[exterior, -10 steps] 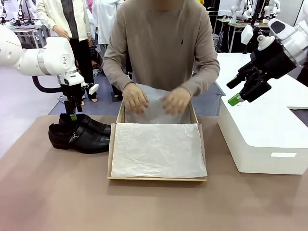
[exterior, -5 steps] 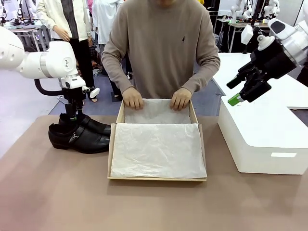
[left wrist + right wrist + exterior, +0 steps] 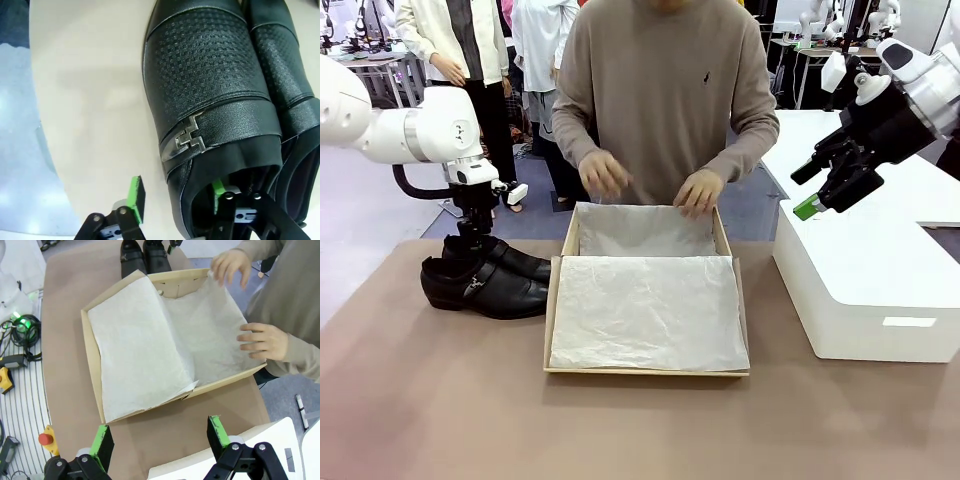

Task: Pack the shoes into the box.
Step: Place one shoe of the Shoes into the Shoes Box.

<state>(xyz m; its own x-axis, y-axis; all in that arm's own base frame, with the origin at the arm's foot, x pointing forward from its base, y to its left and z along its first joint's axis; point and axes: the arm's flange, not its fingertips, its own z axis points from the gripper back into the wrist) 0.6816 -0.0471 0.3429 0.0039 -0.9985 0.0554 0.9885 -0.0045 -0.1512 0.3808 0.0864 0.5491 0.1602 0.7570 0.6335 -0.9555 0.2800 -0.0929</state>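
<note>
At the left, the left pincer [image 3: 470, 238] hangs straight down over the heel end of the pair of glossy black leather dress shoes [image 3: 485, 275], which lie side by side on the brown worktop [image 3: 440, 410], toes pointing toward the box. In the left wrist view the left pincer [image 3: 176, 196] straddles the side wall of the nearer shoe [image 3: 210, 95]. One green pad sits outside the leather with a gap showing and the other is down inside the shoe's opening. The jaws stand partly apart and are not yet pinched on the wall. A small silver metal buckle [image 3: 189, 141] sits on that shoe's strap and carries no readable mark.

Just beside the shoes lies the tan-brown cardboard shoebox [image 3: 552, 320], open, with crumpled white tissue paper [image 3: 645, 310] spread over its inside. At its far edge the person in a beige sweater holds one hand [image 3: 603, 172] raised above the paper and rests the other hand [image 3: 700, 190] near the rim. The sweater's small dark chest emblem is too small to make out.

At the right, the right pincer [image 3: 804, 190] hovers wide open and empty above the smooth white box [image 3: 870, 290].
</note>
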